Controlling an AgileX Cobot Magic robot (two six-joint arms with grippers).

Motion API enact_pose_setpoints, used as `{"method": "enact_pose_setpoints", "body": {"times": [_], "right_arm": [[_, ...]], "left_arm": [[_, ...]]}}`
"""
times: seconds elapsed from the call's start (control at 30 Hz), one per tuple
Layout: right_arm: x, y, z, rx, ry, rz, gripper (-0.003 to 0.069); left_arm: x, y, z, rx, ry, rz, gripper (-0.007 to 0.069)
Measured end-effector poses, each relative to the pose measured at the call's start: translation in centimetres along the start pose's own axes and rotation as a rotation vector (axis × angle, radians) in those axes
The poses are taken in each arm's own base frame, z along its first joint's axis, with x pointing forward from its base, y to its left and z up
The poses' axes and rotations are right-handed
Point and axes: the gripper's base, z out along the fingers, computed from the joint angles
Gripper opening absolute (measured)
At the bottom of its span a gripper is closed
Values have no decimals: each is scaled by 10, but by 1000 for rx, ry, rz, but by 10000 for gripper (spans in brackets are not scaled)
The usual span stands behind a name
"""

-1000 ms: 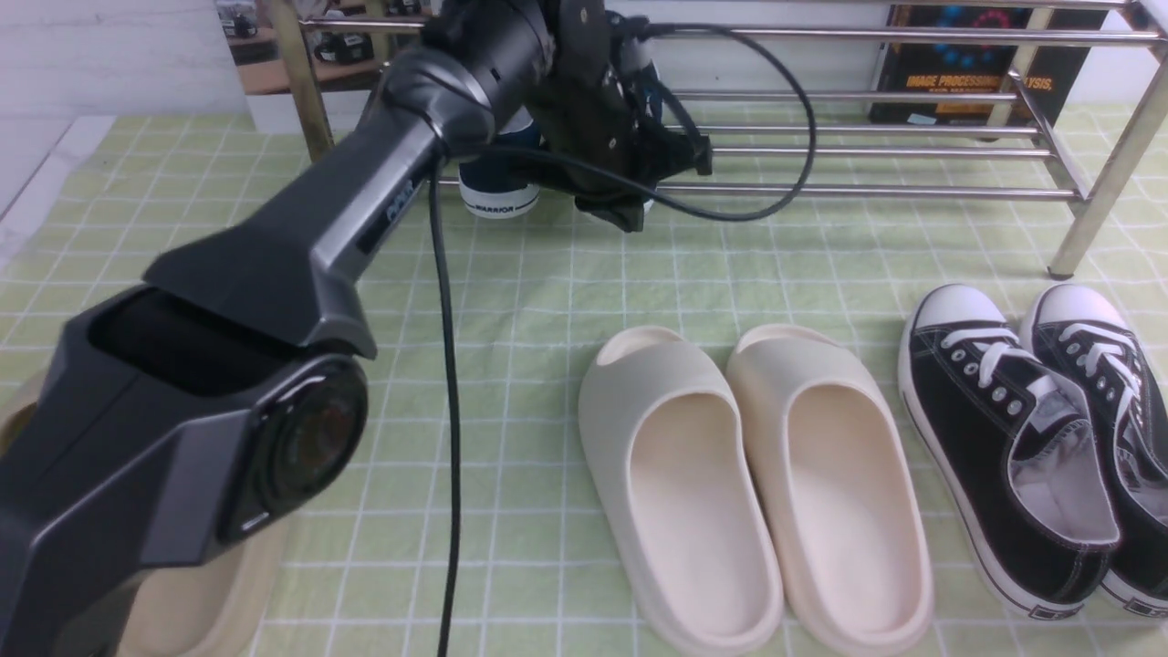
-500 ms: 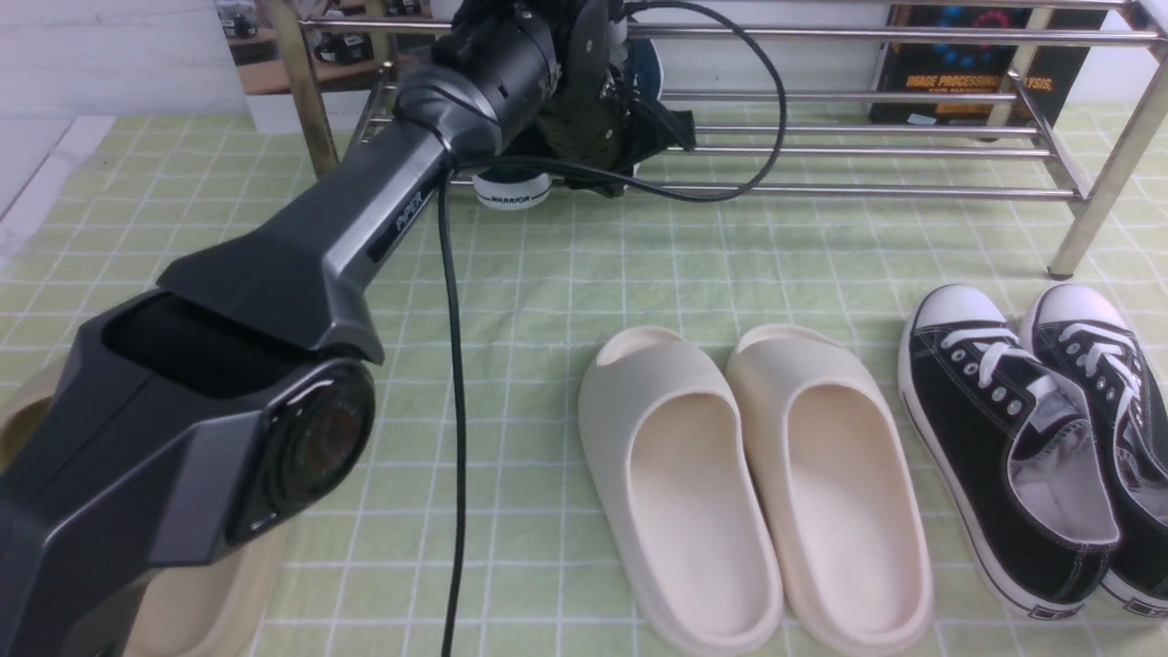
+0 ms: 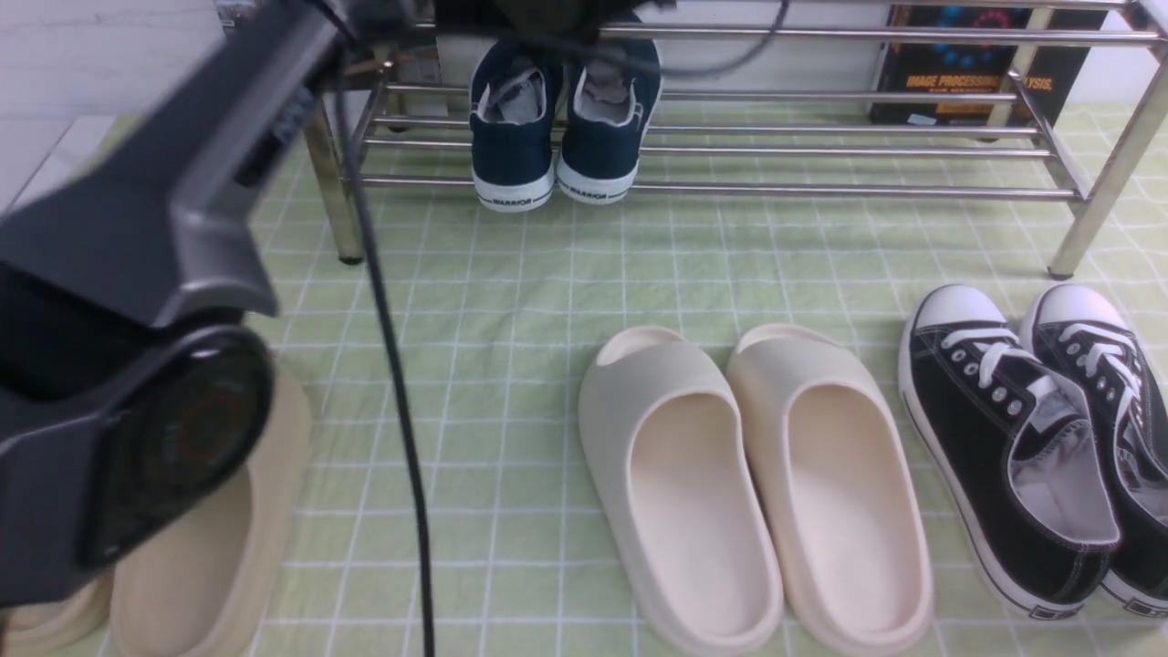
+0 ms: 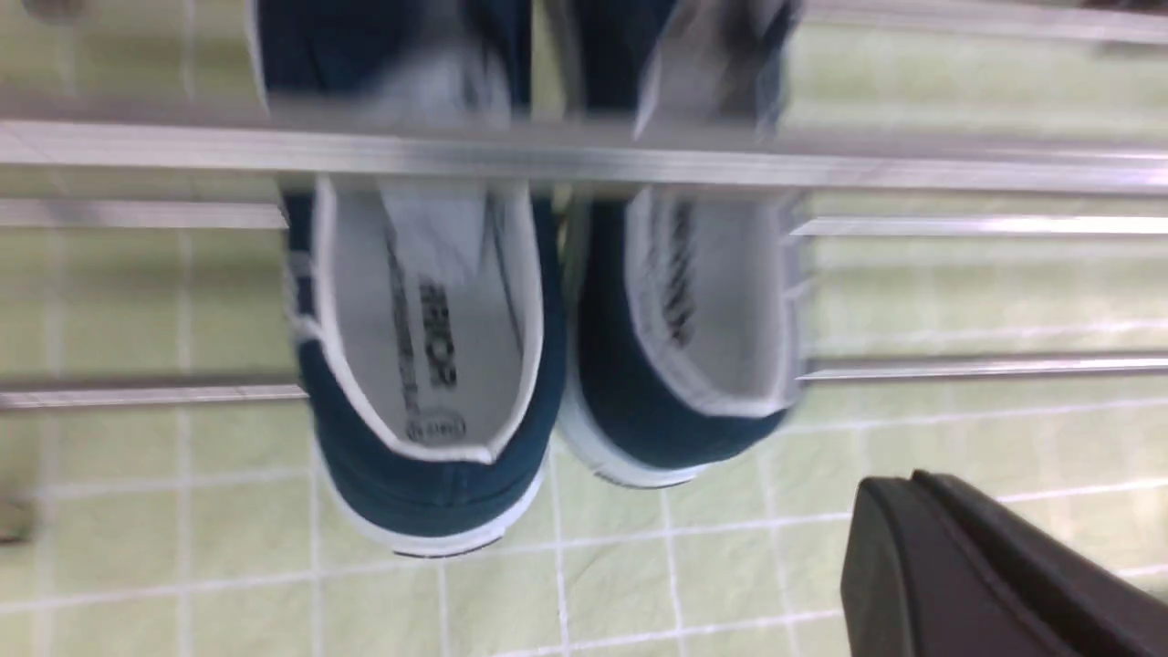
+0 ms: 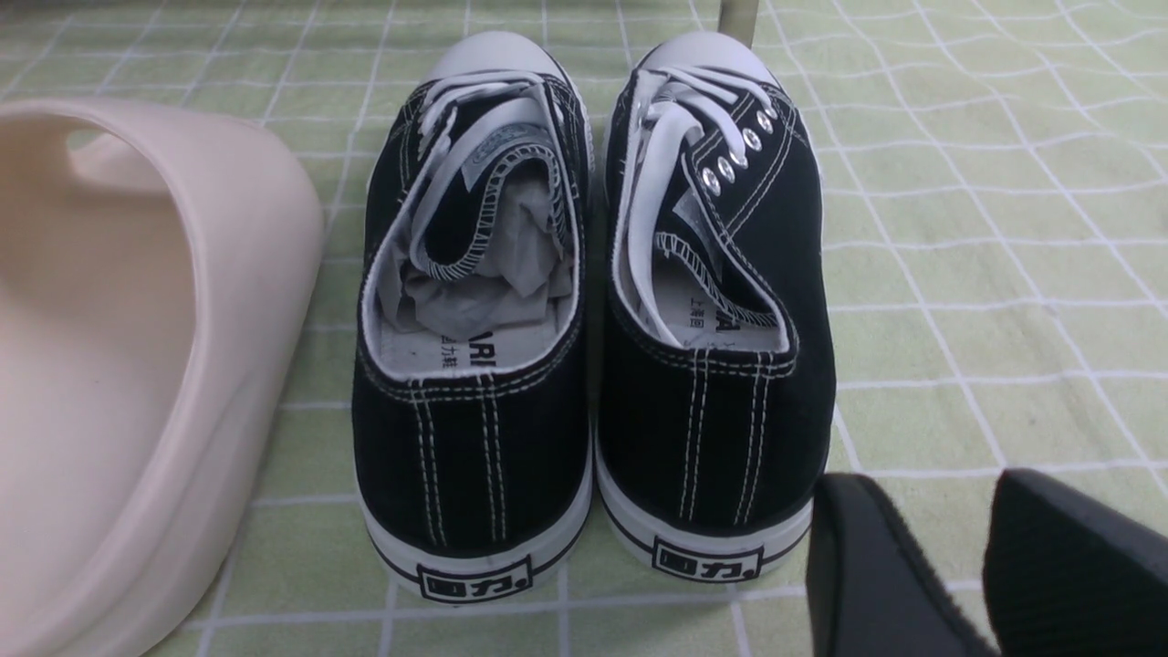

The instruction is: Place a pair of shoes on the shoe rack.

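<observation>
Black left gripper (image 4: 985, 566) closed, nothing in it. It hangs above the shoes (image 4: 424, 347), clear of them. Empty right gripper (image 5: 954, 511) slightly open, low behind the heels of the sneakers (image 5: 474, 365).

Diff vs a second ago: left arm (image 3: 182, 201) has lifted. Wrist was down at the rack front, hiding all but one heel. Now it sits at the top edge of the front view, over the top rail, and both shoes show.

Shoes: left one (image 3: 514, 137), right one (image 3: 607, 128), both on the lower shelf of the rack (image 3: 821, 191), toward its left end, side by side and about touching. Toes point away to the back; heels face the robot and overhang the front tube. Long axes parallel, crossing the tubes.

Count: 2 navy shoes, 1 rack, 2 cream slides (image 3: 680, 484) mid cloth (image 3: 511, 301), 2 black sneakers on the right, 1 beige slide (image 3: 201, 547) at the left with the rim of a second beside it.
</observation>
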Motion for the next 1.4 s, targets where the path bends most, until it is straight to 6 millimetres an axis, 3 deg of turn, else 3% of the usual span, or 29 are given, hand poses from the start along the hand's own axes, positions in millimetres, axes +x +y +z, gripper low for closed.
{"method": "enact_pose_setpoints", "body": {"times": [0.03, 0.07, 0.13, 0.2, 0.3, 0.33, 0.4, 0.5, 0.63, 0.67, 0.7, 0.73, 0.8, 0.83, 0.9, 1.03, 1.23, 1.4], "right_arm": [[0, 0, 0, 0, 0, 0, 239], [0, 0, 0, 0, 0, 0, 239], [0, 0, 0, 0, 0, 0, 239], [0, 0, 0, 0, 0, 0, 239], [0, 0, 0, 0, 0, 0, 239], [0, 0, 0, 0, 0, 0, 239], [0, 0, 0, 0, 0, 0, 239], [0, 0, 0, 0, 0, 0, 239], [0, 0, 0, 0, 0, 0, 239], [0, 0, 0, 0, 0, 0, 239], [0, 0, 0, 0, 0, 0, 239], [0, 0, 0, 0, 0, 0, 239], [0, 0, 0, 0, 0, 0, 239], [0, 0, 0, 0, 0, 0, 239], [0, 0, 0, 0, 0, 0, 239], [0, 0, 0, 0, 0, 0, 239], [0, 0, 0, 0, 0, 0, 239], [0, 0, 0, 0, 0, 0, 239]], "left_arm": [[-11, 0, -36, 6, -46, 13, -13], [-12, 0, -40, 6, -52, 15, -13], [-18, 1, -68, -3, -93, 25, -13], [-22, 9, -120, -41, -149, 42, -13], [-18, 16, -142, -80, -155, 56, -13], [-10, 24, -167, -112, -161, 69, -13], [-2, 30, -183, -130, -155, 74, -13], [33, 49, -234, -167, -122, 80, -13], [80, 69, -265, -184, -70, 72, -13], [84, 71, -272, -181, -81, 65, -13], [111, 82, -283, -181, -67, 38, -13], [120, 86, -292, -173, -86, 22, -13], [136, 92, -297, -170, -89, 11, -13], [162, 103, -313, -146, -140, -5, -13], [175, 108, -318, -138, -158, -6, -13], [229, 129, -331, -122, -191, -37, -13], [278, 145, -332, -91, -192, -72, -13], [294, 149, -327, -87, -147, -84, -13]]}}
